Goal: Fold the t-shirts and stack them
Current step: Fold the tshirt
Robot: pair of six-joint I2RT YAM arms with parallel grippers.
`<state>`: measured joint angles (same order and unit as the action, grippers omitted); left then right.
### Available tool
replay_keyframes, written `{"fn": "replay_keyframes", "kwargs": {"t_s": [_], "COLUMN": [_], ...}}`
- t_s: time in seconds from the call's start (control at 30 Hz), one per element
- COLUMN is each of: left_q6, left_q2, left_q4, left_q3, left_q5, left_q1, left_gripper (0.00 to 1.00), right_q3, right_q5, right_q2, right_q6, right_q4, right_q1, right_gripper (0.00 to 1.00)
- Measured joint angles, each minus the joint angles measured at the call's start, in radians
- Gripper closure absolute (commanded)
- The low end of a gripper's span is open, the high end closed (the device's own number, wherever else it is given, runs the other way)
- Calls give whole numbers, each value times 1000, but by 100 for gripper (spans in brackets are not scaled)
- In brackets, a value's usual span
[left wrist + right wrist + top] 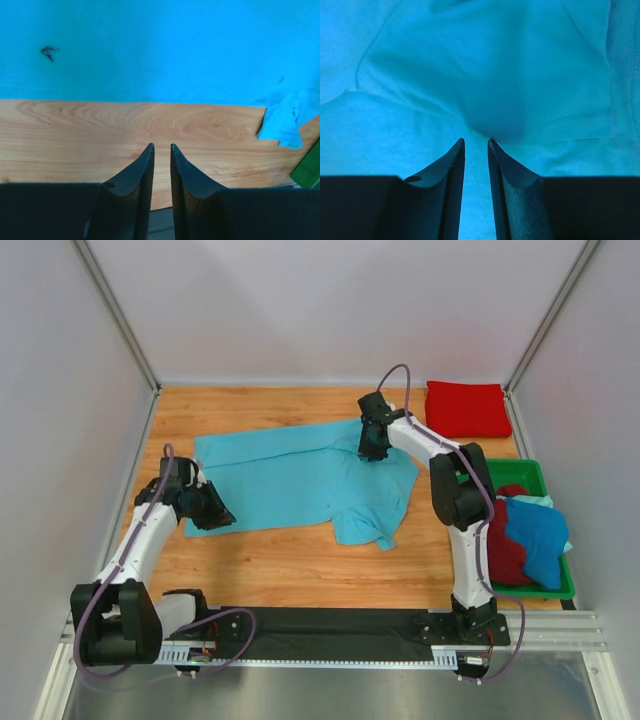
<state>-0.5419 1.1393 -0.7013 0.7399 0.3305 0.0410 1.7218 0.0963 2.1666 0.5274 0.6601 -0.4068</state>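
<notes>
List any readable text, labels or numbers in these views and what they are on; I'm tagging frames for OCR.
None can be read.
Turquoise shirt: no print; only a small dark mark, not lettering.
Red shirt, tray, both arms: no legible markings.
</notes>
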Motion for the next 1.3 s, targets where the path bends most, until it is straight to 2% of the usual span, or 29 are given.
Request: {"fn": "replay_keyframes", "kwargs": {"t_s": [0.2, 0.33, 0.57, 0.77, 0.9, 1.0, 1.1, 1.2, 1.3], "left_q6": [2, 6, 9, 10, 10, 10, 10, 10, 10], "left_q2": [-3, -3, -7, -34, -37, -37, -36, -31, -20], "left_q4": [-19, -33, -54, -78, -80, -80, -78, -70, -64], "left_q3": [0, 8, 27, 33, 37, 37, 37, 37, 37], "left_q5": [-1, -3, -6, -15, -18, -18, -18, -16, -13], "left_q1": [0, 0, 0, 0, 0, 0, 0, 0, 0], "left_gripper": [74, 74, 74, 74, 74, 74, 74, 74, 74], "right_q3": [-13, 8, 218, 411, 463, 435, 333, 246, 230], "right_q5": [51, 94, 162, 187, 184, 163, 112, 34, -29], "right_q2": [35, 46, 159, 255, 261, 239, 174, 109, 95], "right_q6": [23, 33, 32, 10, -15, -21, 0, 63, 121], "right_q4": [-29, -33, -13, 19, 39, 39, 39, 20, -8], "right_q1": [0, 0, 0, 8, 14, 18, 26, 37, 51], "right_gripper": [71, 66, 62, 51, 45, 42, 40, 39, 38]}}
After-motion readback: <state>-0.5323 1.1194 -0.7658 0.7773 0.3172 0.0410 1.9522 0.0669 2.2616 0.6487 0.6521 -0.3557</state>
